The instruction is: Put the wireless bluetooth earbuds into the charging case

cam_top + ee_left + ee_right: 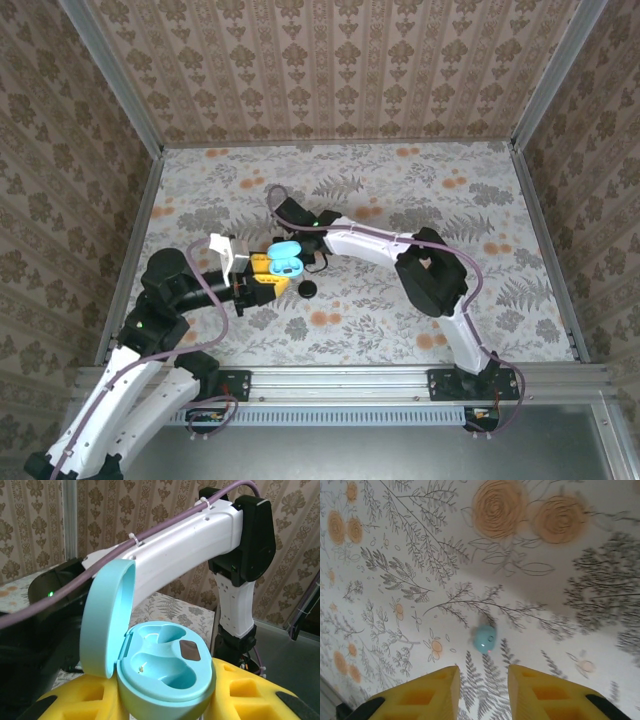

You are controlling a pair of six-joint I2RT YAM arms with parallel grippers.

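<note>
Over the tabletop [395,540], right gripper [483,672] hung fingers apart, a turquoise earbud [484,639] lying dead ahead of the gap, untouched. Beside it, left gripper [266,272] clamped the open charging case [165,680], nothing seated inside. Right arm was nearer.

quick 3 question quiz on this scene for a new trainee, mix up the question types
1. Fill in: the turquoise earbud lies on the ____, just ahead of the open right gripper.
2. What holds the charging case? A. left gripper B. right gripper C. nothing, it sits on the table
3. True or false: the charging case is closed.

Key: 1. table; 2. A; 3. false, it is open.
</note>
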